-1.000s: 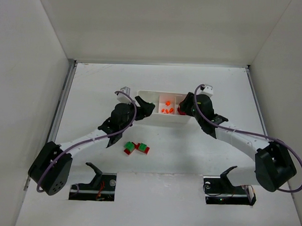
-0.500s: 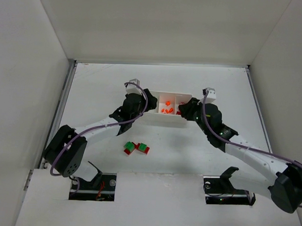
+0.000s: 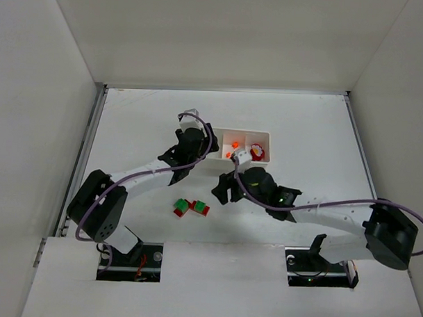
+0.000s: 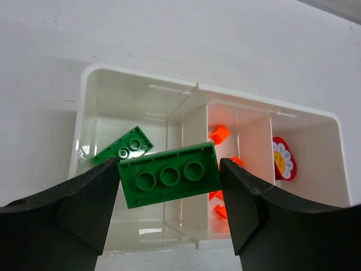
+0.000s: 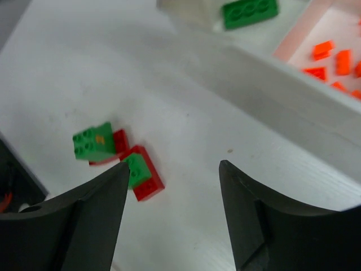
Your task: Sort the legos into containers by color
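Note:
The white tray point(image 3: 265, 136) has three containers side by side. In the left wrist view my left gripper point(image 4: 169, 162) is opening around a green lego brick point(image 4: 169, 176), underside up, above the left container, where another green brick point(image 4: 123, 147) lies. Orange pieces point(image 4: 220, 134) sit in the middle container, and a red piece with a flower point(image 4: 280, 159) in the right one. My right gripper point(image 5: 175, 164) hangs open and empty over the table, just right of two joined green-and-red legos point(image 5: 95, 141) point(image 5: 141, 173). From above these two lie at the near middle point(image 3: 192, 208).
White walls close in the table on the left, the right and the back. A metal rail point(image 3: 87, 147) runs along the left edge. Both arm bases sit at the near edge, and the right arm point(image 3: 321, 207) stretches across the near table.
My right gripper left the tray's right container, swung nearer and left over the table toward the loose bricks, and opened. My left gripper carried the green brick further over the left container.

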You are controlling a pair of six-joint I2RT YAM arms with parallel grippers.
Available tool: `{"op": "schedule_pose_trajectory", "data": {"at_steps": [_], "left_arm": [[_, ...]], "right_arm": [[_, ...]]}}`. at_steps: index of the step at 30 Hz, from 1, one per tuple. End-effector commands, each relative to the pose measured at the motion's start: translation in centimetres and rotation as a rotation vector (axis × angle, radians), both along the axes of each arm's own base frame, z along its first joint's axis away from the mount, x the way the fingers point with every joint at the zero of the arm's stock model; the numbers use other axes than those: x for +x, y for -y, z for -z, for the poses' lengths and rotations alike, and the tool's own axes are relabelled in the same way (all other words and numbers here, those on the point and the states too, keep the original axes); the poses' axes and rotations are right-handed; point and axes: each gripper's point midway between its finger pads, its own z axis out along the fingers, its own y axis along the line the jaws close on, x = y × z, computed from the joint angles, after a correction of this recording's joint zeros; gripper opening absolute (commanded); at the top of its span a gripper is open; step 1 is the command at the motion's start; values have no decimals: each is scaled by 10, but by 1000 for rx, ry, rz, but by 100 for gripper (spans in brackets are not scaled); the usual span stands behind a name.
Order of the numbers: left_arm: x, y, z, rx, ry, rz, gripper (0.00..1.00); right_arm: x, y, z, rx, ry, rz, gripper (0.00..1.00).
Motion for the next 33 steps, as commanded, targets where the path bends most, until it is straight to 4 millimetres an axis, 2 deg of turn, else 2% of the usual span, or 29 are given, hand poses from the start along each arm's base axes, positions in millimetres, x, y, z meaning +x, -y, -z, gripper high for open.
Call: {"op": "schedule_pose_trajectory", "data": {"at_steps": [1,4,6,8,10,12,17,21,25,33], "left_arm": [[-8,-3,-44,-53,93,-6,67],[-17,-6,-48,-74,101,3,72],[-20,-8,-49,-80,99,9,75],[-18,-9,-44,-79,88,16,72],[-15,-7,-39,-86,76,24,65],[-10,-4,-38,-96,70,30,63],[-6,-8,-39,-125,68,12,69],[-12,-19,-41,-147,73,-9,69],[-20,-31,-40,-181,66,-34,68],[-36,-37,-35,-227,44,-23,66]], "right_arm": [[-23,-43,-18,9,91,-185,74],[-43,-65,-7,-46,107,-291,78],[-47,-74,2,-79,107,-317,79],[-44,-79,9,-102,99,-311,78],[-42,-81,10,-106,99,-300,78],[-40,-79,8,-105,104,-286,78],[-42,-73,6,-100,113,-281,79],[-40,-77,22,-157,97,-299,76],[-50,-89,35,-200,82,-348,71],[-54,-97,58,-257,45,-374,65]]}}
